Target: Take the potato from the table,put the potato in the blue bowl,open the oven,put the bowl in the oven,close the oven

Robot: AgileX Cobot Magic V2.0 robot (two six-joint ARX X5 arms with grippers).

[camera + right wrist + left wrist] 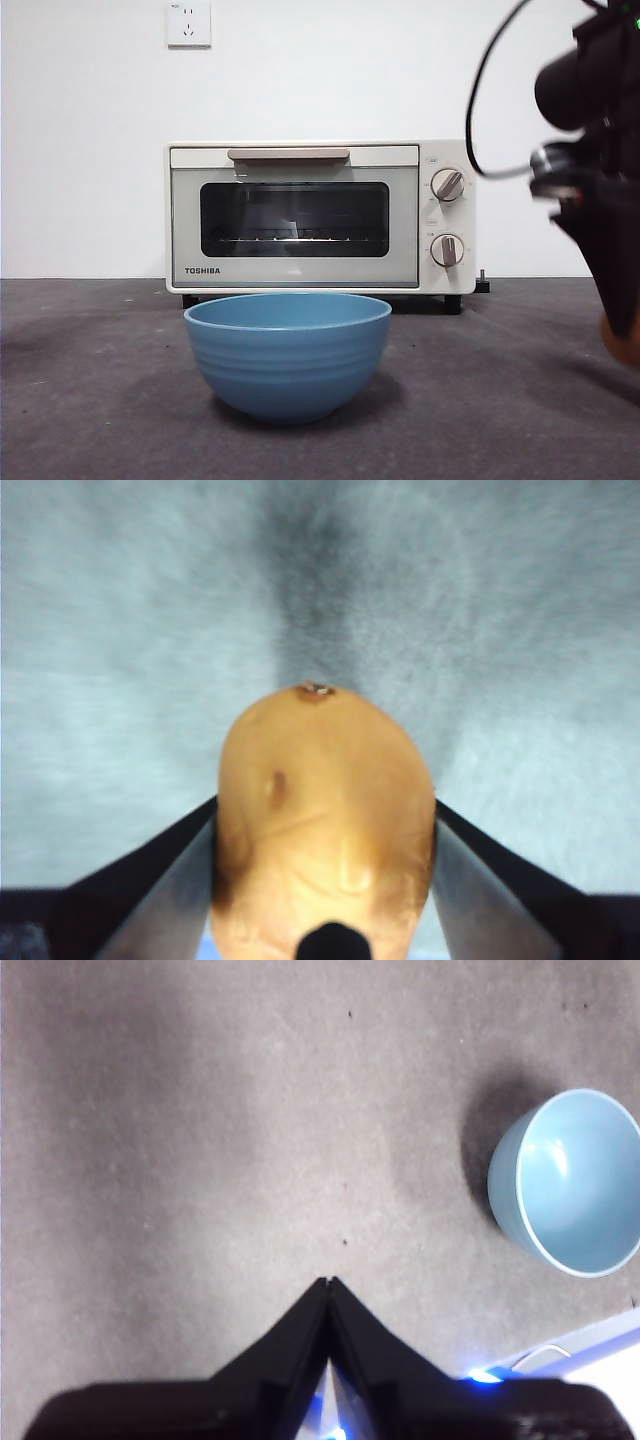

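Table (90,400): dark grey surface, spanning the lower third of the front view; white wall behind, socket plate (188,22) sitting at upper left of frame.

Oven (320,215): standing at frame centre at the back of the table, door shut, handle (288,154) lying along the top of the door, two knobs (447,185) sitting on its right-hand panel.

Blue bowl (288,355): sitting upright in front of the oven, lower centre of frame, apart from it; in the left wrist view it is showing empty.

Right end effector (325,880): entering at the right edge of the front view, jaws pressing on both flanks of the potato (325,820); potato showing as an orange sliver at right edge, right of the bowl, well apart from it; contact with table not determinable.

Left end effector (328,1285): hanging over bare table, jaws meeting at the tips, holding nothing.
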